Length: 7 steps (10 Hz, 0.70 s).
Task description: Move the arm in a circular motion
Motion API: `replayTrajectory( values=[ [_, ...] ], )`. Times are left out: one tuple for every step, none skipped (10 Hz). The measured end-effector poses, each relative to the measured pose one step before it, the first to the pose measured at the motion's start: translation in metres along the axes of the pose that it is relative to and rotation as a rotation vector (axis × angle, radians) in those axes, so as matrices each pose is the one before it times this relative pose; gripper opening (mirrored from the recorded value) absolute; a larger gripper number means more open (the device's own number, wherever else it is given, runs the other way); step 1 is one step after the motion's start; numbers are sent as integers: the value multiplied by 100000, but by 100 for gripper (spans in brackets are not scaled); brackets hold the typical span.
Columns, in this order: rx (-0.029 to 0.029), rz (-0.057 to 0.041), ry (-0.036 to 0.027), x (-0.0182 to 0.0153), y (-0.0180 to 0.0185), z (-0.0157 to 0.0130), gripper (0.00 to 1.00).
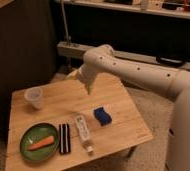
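Observation:
The arm point(138, 75) is large, glossy and white, with small dark dots. It reaches from the right edge across to the upper middle of the view and bends downward at a rounded joint point(100, 56). Its beige gripper point(73, 75) hangs over the far edge of the wooden table point(123, 132), to the right of a clear plastic cup point(34, 97). The gripper holds nothing that I can see.
On the table stand a green plate point(28, 135) with a carrot point(42, 143), a black bar point(64, 138), a white tube point(83, 132) and a blue sponge point(103, 116). A dark cabinet stands at the left, and a shelf with a long bar runs behind.

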Motion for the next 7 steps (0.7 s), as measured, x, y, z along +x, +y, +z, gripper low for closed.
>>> replayTrajectory(
  values=[
    [-579,3483,1771,313,2024,-858,80],
    [-749,5359,2731,526,3067,-1262,80],
    [-683,4229,2063,457,2433,-916,80],
    [-432,3326,1668,417,1822,-718,80],
    [-782,5704,2767,649,3123,-1157,80],
    [-443,3737,1855,429,2023,-723,80],
    [-463,4575,2345,455,2481,-865,80]
  ],
)
